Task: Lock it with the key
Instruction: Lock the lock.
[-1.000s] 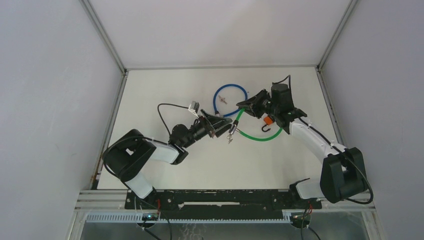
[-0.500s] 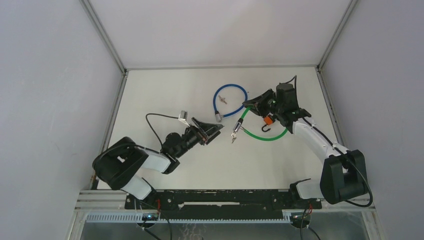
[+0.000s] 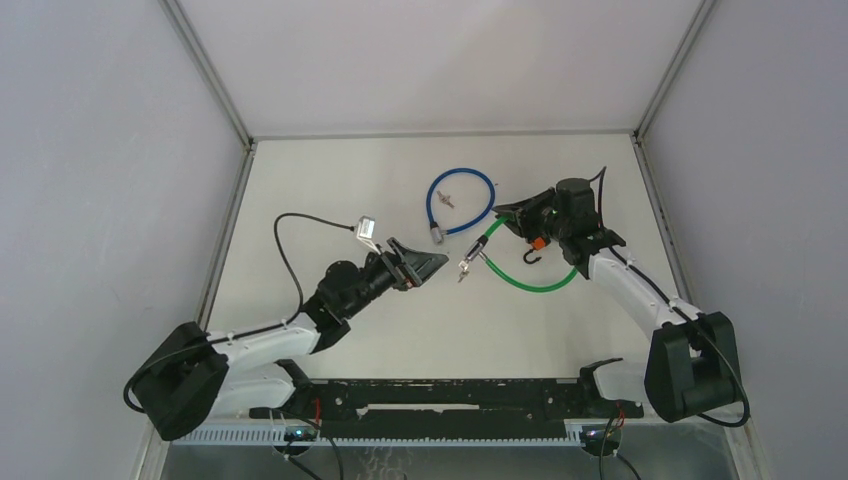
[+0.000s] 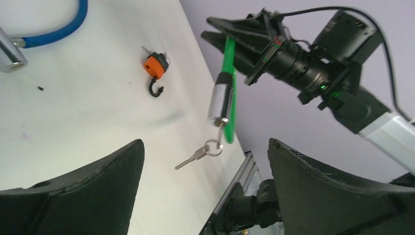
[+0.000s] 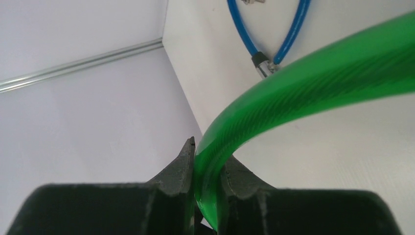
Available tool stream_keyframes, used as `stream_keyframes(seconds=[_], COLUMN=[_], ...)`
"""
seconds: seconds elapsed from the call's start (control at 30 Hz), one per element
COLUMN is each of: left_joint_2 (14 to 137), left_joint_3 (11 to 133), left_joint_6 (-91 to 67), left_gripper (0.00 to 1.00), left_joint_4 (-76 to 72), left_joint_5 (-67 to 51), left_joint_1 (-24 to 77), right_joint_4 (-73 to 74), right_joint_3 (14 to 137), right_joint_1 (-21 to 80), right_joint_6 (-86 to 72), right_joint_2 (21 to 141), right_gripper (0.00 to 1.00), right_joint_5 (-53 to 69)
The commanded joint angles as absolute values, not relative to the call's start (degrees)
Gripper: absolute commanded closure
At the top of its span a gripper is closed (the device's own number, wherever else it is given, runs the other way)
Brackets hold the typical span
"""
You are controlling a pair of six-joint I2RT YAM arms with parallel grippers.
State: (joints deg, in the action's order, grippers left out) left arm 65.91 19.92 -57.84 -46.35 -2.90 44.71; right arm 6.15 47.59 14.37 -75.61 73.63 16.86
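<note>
The right gripper (image 3: 512, 214) pinches the green cable lock (image 3: 535, 286) between pressed-together fingers, so its silver lock barrel (image 4: 219, 104) hangs clear of the table (image 3: 330, 190) with the key (image 4: 194, 157) dangling from its lower end. In the top view the barrel's long axis runs from 1 o'clock to 7 o'clock. The left gripper (image 3: 428, 264), fingers spread wide and holding nothing, is the nearer free arm: the key lies near, at its 3 o'clock. A blue cable lock (image 3: 462, 200) rests at 12 o'clock
</note>
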Motion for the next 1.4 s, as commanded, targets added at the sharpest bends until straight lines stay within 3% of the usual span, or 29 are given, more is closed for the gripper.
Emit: stream_keyframes(seconds=[0.0,0.17,0.7,1.03,1.37], left_joint_2=[66.2,70.2,73.0,76.1,77.6], left_joint_3=[24.4,24.4,27.1,30.0,30.0], left_joint_6=[-53.7,-58.4,-60.1,-60.2,-60.9], left_gripper=[0.08,0.23,0.33,0.52,0.57], left_joint_4=[-41.5,-49.9,-54.1,-54.2,-54.7], left_joint_5=[-4.2,-6.9,-7.0,-9.1,-11.2], left_joint_1=[45.0,44.9,44.9,45.0,45.0], right_joint_4=[-1.8,-3.2,-3.8,-3.5,-3.9], right_joint_3=[48.6,48.8,48.9,48.9,48.9], right_joint_1=[14.6,15.2,15.2,15.3,15.5], right_joint_6=[-81.3,-82.1,-81.8,-81.7,-82.0], right_joint_2=[71.3,72.3,72.9,72.4,72.7], right_gripper=[1.00,1.00,1.00,1.00,1.00], right_joint_5=[15.4,15.5,16.0,16.1,16.3])
